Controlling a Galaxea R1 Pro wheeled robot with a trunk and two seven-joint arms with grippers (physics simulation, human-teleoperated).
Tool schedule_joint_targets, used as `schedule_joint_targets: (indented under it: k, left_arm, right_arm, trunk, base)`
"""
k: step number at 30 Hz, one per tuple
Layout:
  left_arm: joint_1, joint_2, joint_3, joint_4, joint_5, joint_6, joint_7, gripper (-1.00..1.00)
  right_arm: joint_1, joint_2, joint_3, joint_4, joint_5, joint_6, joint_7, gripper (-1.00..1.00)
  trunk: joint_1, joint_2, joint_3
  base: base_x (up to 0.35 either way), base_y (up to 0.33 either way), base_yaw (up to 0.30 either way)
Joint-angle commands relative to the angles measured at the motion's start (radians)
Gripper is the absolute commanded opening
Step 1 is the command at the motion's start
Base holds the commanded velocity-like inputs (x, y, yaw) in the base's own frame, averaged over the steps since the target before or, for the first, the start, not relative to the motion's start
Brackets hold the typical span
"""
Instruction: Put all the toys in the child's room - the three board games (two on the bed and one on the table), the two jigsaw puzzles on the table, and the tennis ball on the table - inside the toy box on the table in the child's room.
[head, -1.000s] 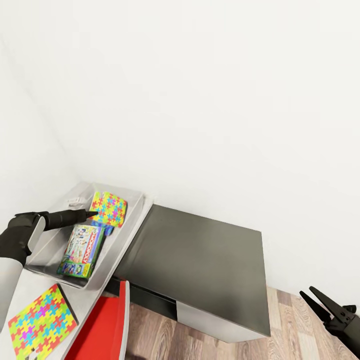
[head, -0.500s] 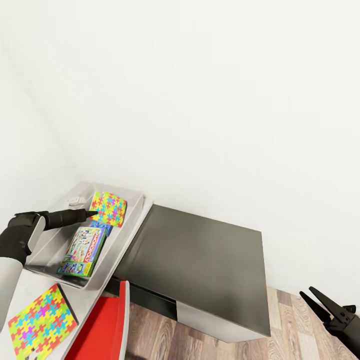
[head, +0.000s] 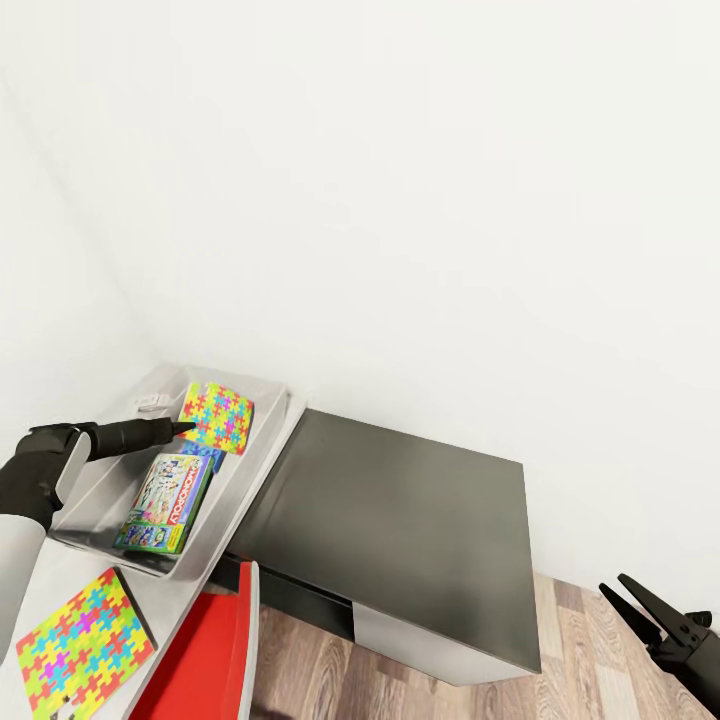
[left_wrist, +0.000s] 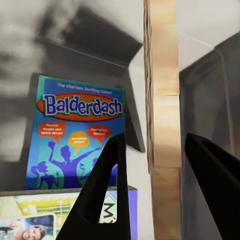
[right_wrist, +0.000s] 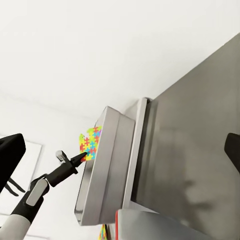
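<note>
The first puzzle (head: 217, 417) stands on edge inside the toy box (head: 262, 448), leaning against the far wall. In the left wrist view its pale edge (left_wrist: 162, 100) sits between the parted fingers of the left gripper (head: 182, 427), neither visibly pressing it, so the grip appears released (contact cannot be confirmed). The upright pose probably results from lowering the slab edge-first into the space left by the games. The Monopoly box (head: 166, 501) lies flat in the bin, overlapping a blue Balderdash box (left_wrist: 75, 135). The second puzzle (head: 78, 642) waits on the table (head: 170, 605), just outside the bin. The right gripper (head: 640, 607) hangs open and empty over the floor (head: 440, 690), beside the dark cabinet (head: 400, 520).
</note>
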Motion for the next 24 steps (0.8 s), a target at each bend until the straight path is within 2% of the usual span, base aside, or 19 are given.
schedule_joint_targets:
  k: [1,6,7,24]
  left_arm:
    - [-0.001,0.0,0.001,0.0,0.008,0.009,0.001,-1.0]
    - [-0.002,0.0,0.001,0.0,0.008,0.009,0.001,-1.0]
    - [-0.002,0.0,0.001,0.0,0.008,0.009,0.001,1.0]
    - [-0.002,0.001,0.002,0.0,0.008,0.009,0.002,1.0]
  right_arm:
    - [0.0,0.0,0.0,0.0,-0.004,0.006,-0.001,1.0]
    - [0.0,0.0,0.0,0.0,-0.004,0.006,-0.001,1.0]
    - [0.0,0.0,0.0,0.0,-0.004,0.006,-0.001,1.0]
    - [0.0,0.0,0.0,-0.001,-0.005,0.006,-0.001,1.0]
  trunk:
    - [0.001,-0.002,-0.002]
    - [0.001,-0.002,-0.002]
    - [0.001,-0.002,-0.002]
    - [0.001,-0.002,-0.002]
  base:
    - [0.0,0.0,0.0]
    - [0.0,0.0,0.0]
    - [0.0,0.0,0.0]
    - [0.0,0.0,0.0]
